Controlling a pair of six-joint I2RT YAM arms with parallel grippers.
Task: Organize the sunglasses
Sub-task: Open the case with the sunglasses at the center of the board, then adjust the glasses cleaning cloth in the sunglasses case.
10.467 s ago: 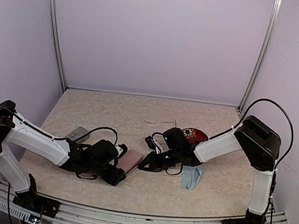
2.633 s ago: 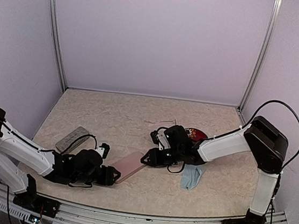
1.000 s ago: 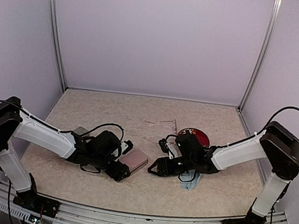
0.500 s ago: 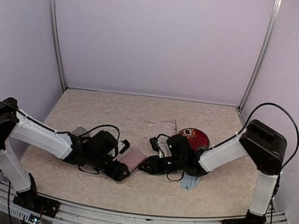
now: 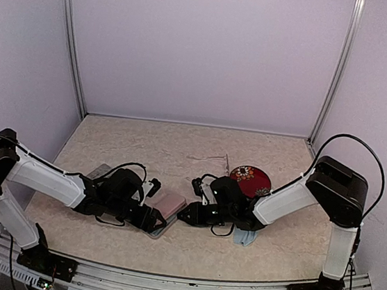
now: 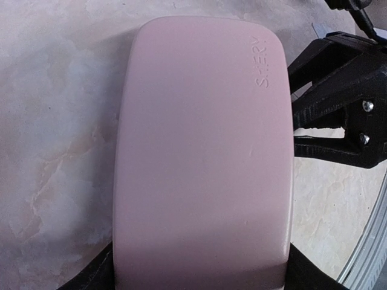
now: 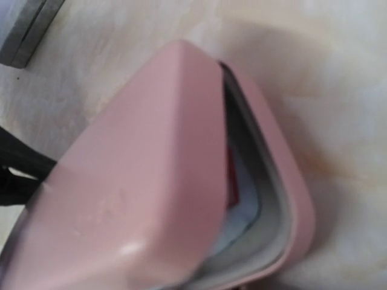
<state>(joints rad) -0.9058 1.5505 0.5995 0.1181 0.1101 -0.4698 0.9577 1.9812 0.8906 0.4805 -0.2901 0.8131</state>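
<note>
currently clasping pink case point(image 6: 199, 157) endwise in left jaws; right jaws, grip unclear, at ajar case's long right side; sunglasses point(image 7: 232, 178) inside.

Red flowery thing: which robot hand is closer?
Right. The right hand is at the pink case's long side nearest the red flowery thing; the left hand holds the far end.

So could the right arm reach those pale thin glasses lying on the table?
Probably yes: the pale glasses lie uncovered on the table just beyond the right claw. That claw is at the pink case now, though.
</note>
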